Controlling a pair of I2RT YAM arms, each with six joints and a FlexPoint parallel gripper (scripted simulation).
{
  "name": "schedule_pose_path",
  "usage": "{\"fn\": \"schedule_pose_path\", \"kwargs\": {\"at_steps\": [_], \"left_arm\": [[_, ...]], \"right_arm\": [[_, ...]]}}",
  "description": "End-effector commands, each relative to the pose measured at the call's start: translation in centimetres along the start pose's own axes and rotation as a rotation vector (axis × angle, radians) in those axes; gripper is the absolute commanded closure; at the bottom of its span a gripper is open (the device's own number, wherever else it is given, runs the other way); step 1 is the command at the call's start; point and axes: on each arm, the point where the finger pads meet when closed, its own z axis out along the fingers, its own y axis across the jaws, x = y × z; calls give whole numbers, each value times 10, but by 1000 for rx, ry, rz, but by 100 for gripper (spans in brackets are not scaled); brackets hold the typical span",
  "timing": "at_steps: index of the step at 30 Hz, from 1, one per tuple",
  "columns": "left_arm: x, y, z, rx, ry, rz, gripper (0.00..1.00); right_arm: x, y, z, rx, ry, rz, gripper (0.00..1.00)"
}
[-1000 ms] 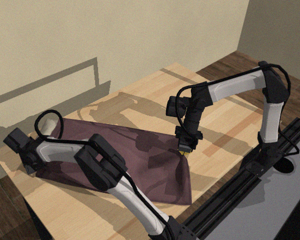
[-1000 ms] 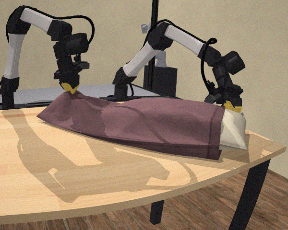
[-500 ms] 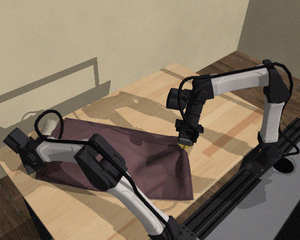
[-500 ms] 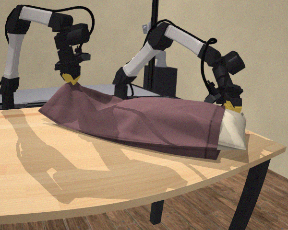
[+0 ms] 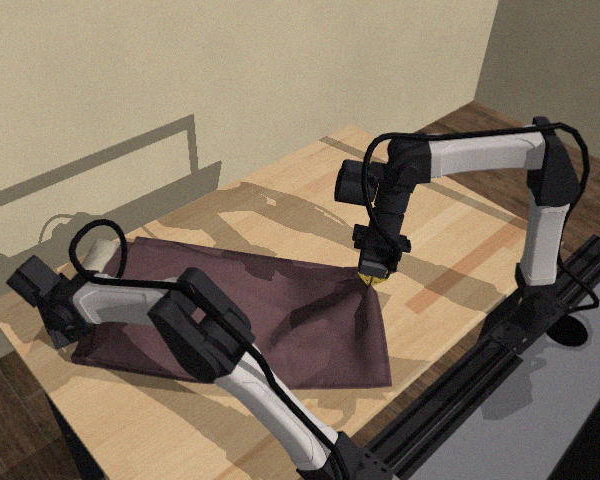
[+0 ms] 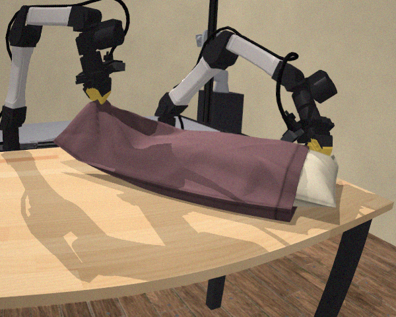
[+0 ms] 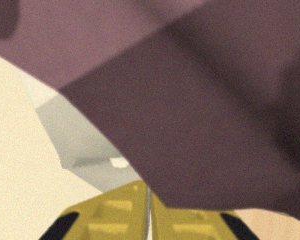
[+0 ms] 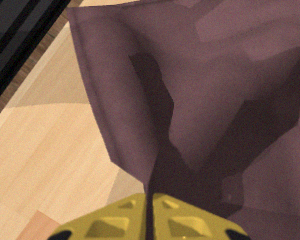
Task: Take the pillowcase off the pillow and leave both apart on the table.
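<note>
Plum pillowcase — lengthwise, mouth at left claw

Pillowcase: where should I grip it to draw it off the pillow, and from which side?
I'd pinch the closed end of the pillowcase from above. The pillow pokes out of the opposite end, and the closed end rises in a loose peak where the right gripper pinches it.
</note>
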Motion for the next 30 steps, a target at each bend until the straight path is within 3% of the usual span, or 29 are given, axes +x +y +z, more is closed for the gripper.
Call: {"fn": "schedule_pose_path", "kwargs": {"at_steps": [1, 12, 24, 27, 30], "left_arm": [[0, -4, 3, 14, 2, 5, 100], [0, -4, 3, 14, 2, 5, 100], [0, -4, 3, 14, 2, 5, 100], [0, -4, 3, 14, 2, 5, 100], [0, -4, 3, 14, 2, 5, 100]], "right_arm": [[-11, 11, -15, -47, -15, 14, 100], [-13, 12, -19, -42, -16, 12, 100], [-4, 24, -4, -101, 0, 38, 100], [-12, 7, -28, 7, 8, 10, 100], [-16, -16, -33, 117, 3, 21, 100]]}}
